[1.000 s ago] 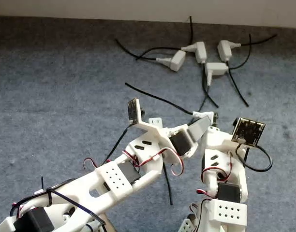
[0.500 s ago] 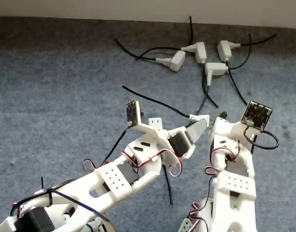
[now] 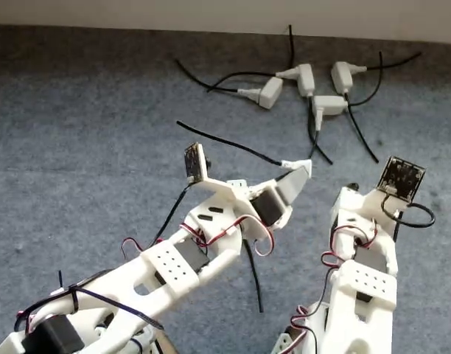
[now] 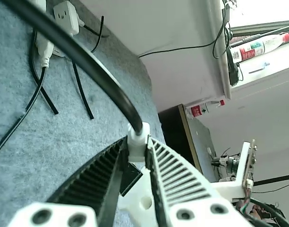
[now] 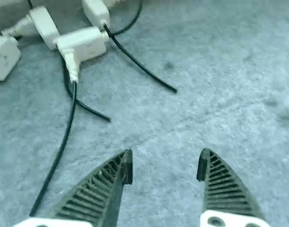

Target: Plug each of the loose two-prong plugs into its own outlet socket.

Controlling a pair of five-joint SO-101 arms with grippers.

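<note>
A small white two-prong plug on a black cable is lifted over the grey carpet, with my left gripper shut on it. The left wrist view shows the plug pinched between the ribbed fingers of that gripper. Several white outlet sockets lie clustered near the far wall: one, another, a third, a fourth. My right gripper hangs open over bare carpet, short of the nearest socket, with nothing between its fingers.
Black cables trail from the sockets across the carpet toward the arms. A pale wall bounds the far side. A thin black lead runs under the left arm. The right arm stands at the lower right.
My left gripper carried the plug farther away and slightly left. The right arm drew back to the right, away from the plug.
</note>
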